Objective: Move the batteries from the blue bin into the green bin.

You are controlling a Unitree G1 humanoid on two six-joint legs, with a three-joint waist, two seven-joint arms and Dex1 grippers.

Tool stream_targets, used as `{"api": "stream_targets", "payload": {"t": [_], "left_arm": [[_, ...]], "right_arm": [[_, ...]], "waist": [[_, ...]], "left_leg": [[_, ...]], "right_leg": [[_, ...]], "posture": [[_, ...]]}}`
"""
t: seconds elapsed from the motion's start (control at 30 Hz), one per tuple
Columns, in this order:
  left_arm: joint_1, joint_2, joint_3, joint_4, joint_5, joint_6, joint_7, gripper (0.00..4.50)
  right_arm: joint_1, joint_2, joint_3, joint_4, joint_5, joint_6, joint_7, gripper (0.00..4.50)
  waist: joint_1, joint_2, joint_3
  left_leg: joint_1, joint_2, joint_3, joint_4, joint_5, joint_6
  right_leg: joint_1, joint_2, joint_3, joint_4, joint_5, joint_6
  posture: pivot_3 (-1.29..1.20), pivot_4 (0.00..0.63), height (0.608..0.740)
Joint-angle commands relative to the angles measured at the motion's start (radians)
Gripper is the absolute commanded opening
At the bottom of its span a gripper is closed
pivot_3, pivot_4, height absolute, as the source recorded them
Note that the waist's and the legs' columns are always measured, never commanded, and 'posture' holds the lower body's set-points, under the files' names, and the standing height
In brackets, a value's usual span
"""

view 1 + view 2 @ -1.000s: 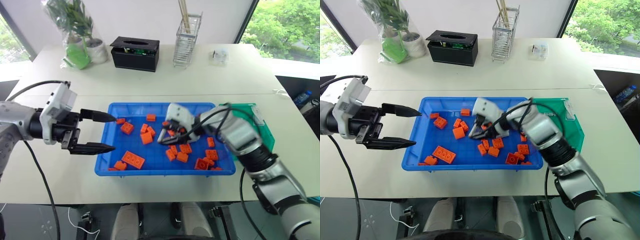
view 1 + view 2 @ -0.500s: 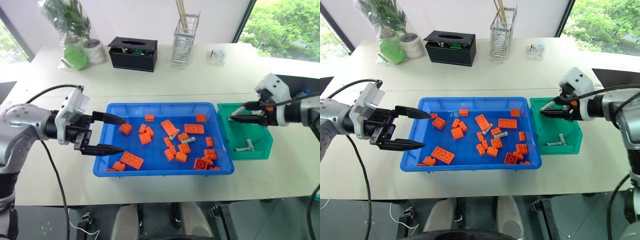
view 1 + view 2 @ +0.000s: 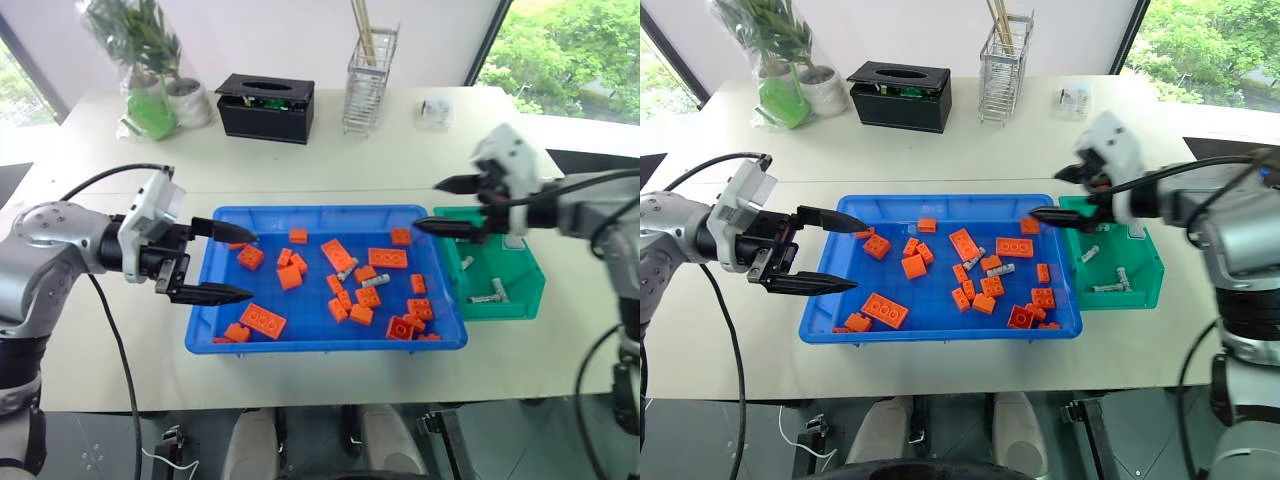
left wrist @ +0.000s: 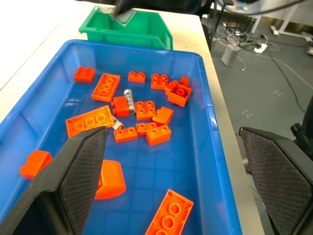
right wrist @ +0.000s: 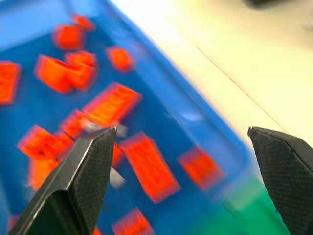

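the blue bin (image 5: 161, 98) and its orange bricks (image 5: 149, 166) are motion-blurred.

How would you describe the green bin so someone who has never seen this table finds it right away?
Start at the big blue bin on the near table. The green bin sits right against its short end on the robot's right. It is smaller, deeper and teal, with silver batteries inside rather than orange bricks.

bright-blue bin (image 3: 205, 300) scattered with orange bricks (image 3: 265, 319) and silver-grey batteries (image 3: 375, 282); beside it a teal-green bin (image 3: 527, 290); both grippers' fingers (image 3: 218, 293) are black.
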Motion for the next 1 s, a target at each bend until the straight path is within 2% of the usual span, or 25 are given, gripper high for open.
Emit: {"api": "stream_targets", "payload": {"t": [0.03,0.17,0.33,0.77,0.87,1.0], "left_arm": [[-0.021,0.005,0.011,-0.011,-0.002,-0.004,-0.002,4.5],[-0.012,0.017,0.023,-0.02,-0.006,0.001,-0.001,4.5],[0.007,0.029,0.044,-0.034,-0.014,0.01,0.008,4.5],[0.031,0.032,0.064,-0.046,-0.022,0.014,0.021,4.5],[0.02,0.027,0.059,-0.041,-0.022,0.013,0.023,4.5],[0.009,0.023,0.052,-0.031,-0.018,0.01,0.019,4.5]], "right_arm": [[-0.03,0.088,0.082,-0.003,-0.024,0.016,-0.074,4.43],[-0.088,0.255,0.155,0.102,-0.068,0.054,-0.195,4.43],[-0.101,0.353,0.208,0.163,-0.124,0.095,-0.302,4.43],[-0.05,0.342,0.305,0.154,-0.219,0.061,-0.341,4.43],[-0.032,0.34,0.313,0.157,-0.227,0.05,-0.335,3.5],[-0.059,0.364,0.312,0.147,-0.222,-0.004,-0.303,1.48]], "waist": [[0.003,0.001,0.0],[0.002,0.0,0.0],[0.005,0.0,0.0],[0.0,0.0,0.0],[0.0,0.0,0.0],[0.0,0.0,0.0]], "left_leg": [[-0.001,0.0,0.0,0.0,0.0,0.0],[-0.002,0.0,0.001,0.002,0.0,0.0],[-0.002,0.0,0.001,0.001,0.0,0.0],[-0.002,0.0,0.001,0.001,0.0,0.0],[-0.002,0.0,0.001,0.001,0.0,0.0],[-0.002,0.0,0.001,0.001,0.0,0.0]], "right_leg": [[-0.001,0.0,0.0,0.0,0.0,0.0],[-0.001,-0.001,0.0,0.0,0.0,0.0],[-0.001,-0.001,0.0,0.0,0.001,0.0],[-0.001,-0.001,0.0,0.0,0.001,0.001],[-0.001,-0.001,0.0,0.0,0.001,0.001],[-0.001,-0.001,0.0,0.0,0.001,0.001]], "posture": [[0.0,0.15,0.736],[0.0,0.15,0.736],[0.0,0.15,0.736],[0.0,0.15,0.736],[0.0,0.15,0.736],[0.0,0.15,0.736]]}}
